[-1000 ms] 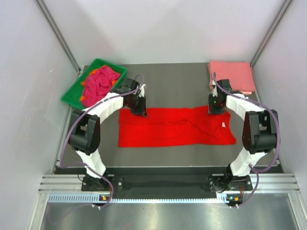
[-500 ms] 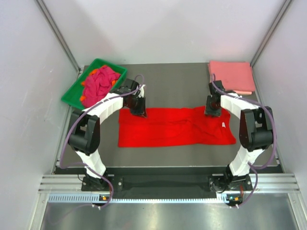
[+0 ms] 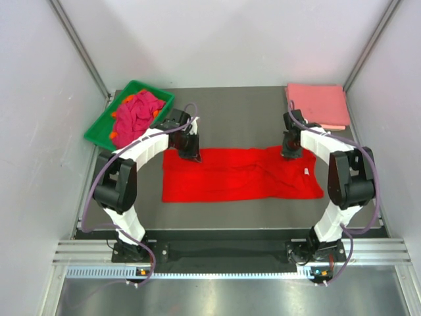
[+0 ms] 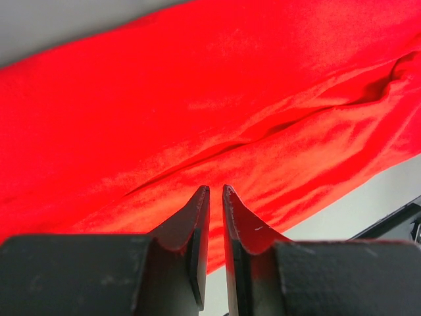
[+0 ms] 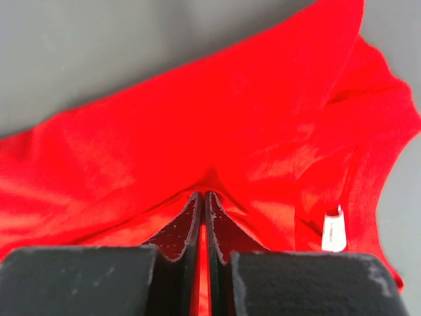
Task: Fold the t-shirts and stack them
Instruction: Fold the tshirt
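Observation:
A bright red t-shirt (image 3: 240, 174) lies spread flat across the middle of the table, its white neck label (image 3: 306, 172) at the right. My left gripper (image 3: 191, 153) is at the shirt's far left edge. In the left wrist view its jaws (image 4: 215, 189) stand almost shut, with only a thin gap and no cloth seen between them. My right gripper (image 3: 290, 151) is at the far right edge, shut on a puckered fold of the red shirt (image 5: 217, 125). A folded salmon pink shirt (image 3: 317, 104) lies at the back right. Magenta and orange shirts (image 3: 136, 114) are heaped in the tray.
The green plastic tray (image 3: 100, 125) stands at the back left corner, just behind the left arm. The enclosure's white walls close in on both sides. A metal rail runs along the table's near edge (image 3: 223, 250).
My right gripper has closed on the red shirt. The left gripper has barely moved.

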Controlling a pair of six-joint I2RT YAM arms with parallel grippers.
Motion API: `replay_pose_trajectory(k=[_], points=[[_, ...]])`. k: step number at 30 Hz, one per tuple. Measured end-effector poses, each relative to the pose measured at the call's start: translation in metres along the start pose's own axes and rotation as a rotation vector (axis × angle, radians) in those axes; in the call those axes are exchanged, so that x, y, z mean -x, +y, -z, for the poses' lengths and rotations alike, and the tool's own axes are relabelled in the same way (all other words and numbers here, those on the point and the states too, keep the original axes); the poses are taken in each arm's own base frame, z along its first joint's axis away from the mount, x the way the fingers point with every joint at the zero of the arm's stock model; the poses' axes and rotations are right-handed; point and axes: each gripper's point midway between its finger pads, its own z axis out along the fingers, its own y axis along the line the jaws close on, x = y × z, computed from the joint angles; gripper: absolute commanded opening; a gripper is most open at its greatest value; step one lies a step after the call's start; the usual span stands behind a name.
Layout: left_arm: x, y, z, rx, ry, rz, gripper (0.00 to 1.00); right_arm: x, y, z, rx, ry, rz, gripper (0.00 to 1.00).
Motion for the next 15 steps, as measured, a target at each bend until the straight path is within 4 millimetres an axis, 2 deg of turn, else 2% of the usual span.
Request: replay_pose_trajectory(k=[2, 5, 8, 12, 15], points=[[0.0, -0.001, 0.001, 0.0, -0.003, -0.002, 0.19, -0.002, 0.004, 0.008, 0.007, -0.007, 0.013, 0.0], [0.0, -0.009, 0.003, -0.011, -0.011, -0.002, 0.19, -0.004, 0.02, 0.031, 0.053, -0.048, 0.047, 0.0], [-0.003, -0.026, 0.002, -0.058, -0.018, 0.004, 0.22, -0.018, 0.038, 0.053, 0.109, -0.08, 0.082, 0.0], [-0.019, -0.049, -0.006, -0.146, -0.004, 0.046, 0.24, -0.056, 0.067, 0.069, 0.184, -0.07, 0.141, 0.0], [-0.032, -0.057, -0.013, -0.18, 0.02, 0.093, 0.24, -0.088, 0.08, 0.07, 0.195, -0.035, 0.175, 0.04]])
